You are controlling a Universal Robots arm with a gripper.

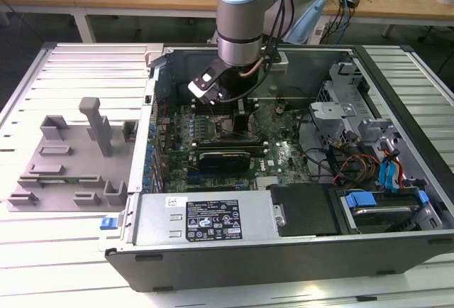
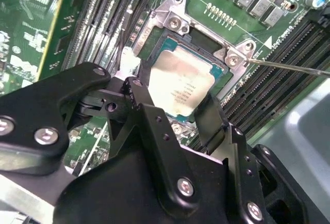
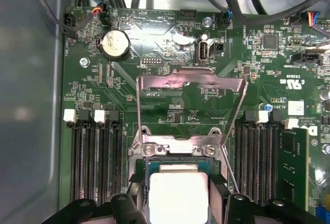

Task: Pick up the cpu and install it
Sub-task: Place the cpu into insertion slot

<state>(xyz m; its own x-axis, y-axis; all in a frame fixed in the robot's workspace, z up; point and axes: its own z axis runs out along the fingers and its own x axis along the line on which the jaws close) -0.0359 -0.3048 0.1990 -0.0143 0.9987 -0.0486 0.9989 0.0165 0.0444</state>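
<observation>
Your hand (image 2: 178,99) is pinching the cpu (image 2: 183,79) by two edges at the open socket (image 2: 172,24); its load plate (image 3: 191,79) is standing raised, unlatched.

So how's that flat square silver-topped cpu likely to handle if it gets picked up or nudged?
The flat square silver-topped cpu looks rigid under its metal lid, so it probably won't flex. Its smooth shiny top and thin edges could be slippery to grip. Lying flat in the metal-framed socket, it likely won't roll or tip.
</observation>
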